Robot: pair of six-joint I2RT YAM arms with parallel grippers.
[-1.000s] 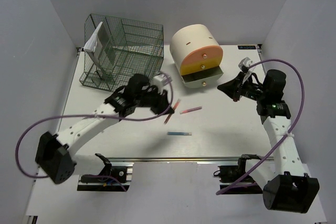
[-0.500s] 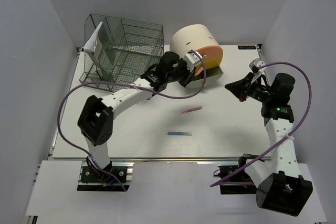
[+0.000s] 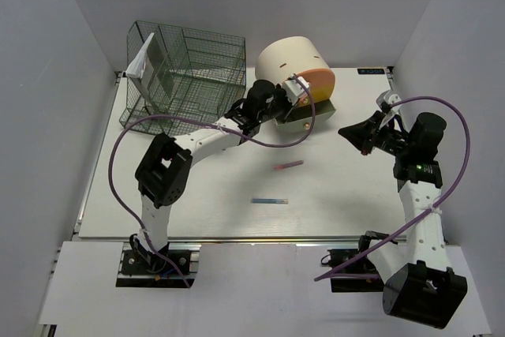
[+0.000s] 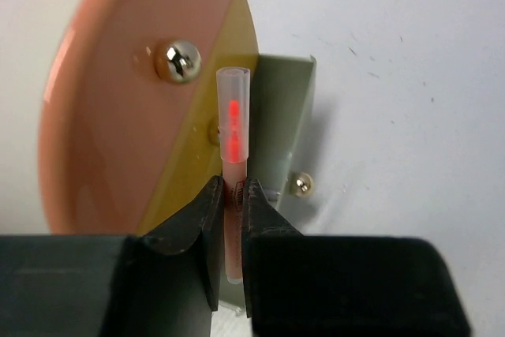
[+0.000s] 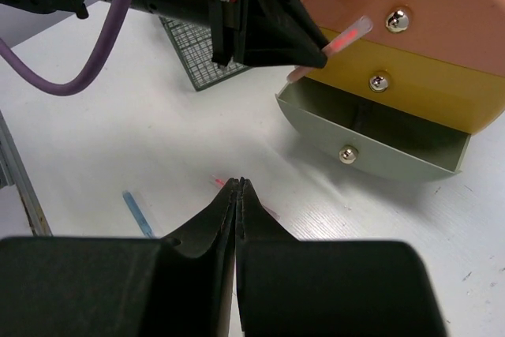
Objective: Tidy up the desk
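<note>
The white desk carries a pink pen and a blue pen near its middle. My left gripper is shut on another pink pen and holds it over the open grey bottom drawer of the cream drawer unit. The right wrist view shows that held pen just above the drawer. My right gripper is shut and empty, hovering above the desk at the right, pointed at the drawer unit.
A dark green wire rack stands at the back left with a white folded paper on its corner. A silver rail runs along the desk's near edge. The blue pen lies left of my right fingers.
My left arm has swung from the desk's middle up to the drawer unit with the pink pen in its grip. The right arm has barely moved.
</note>
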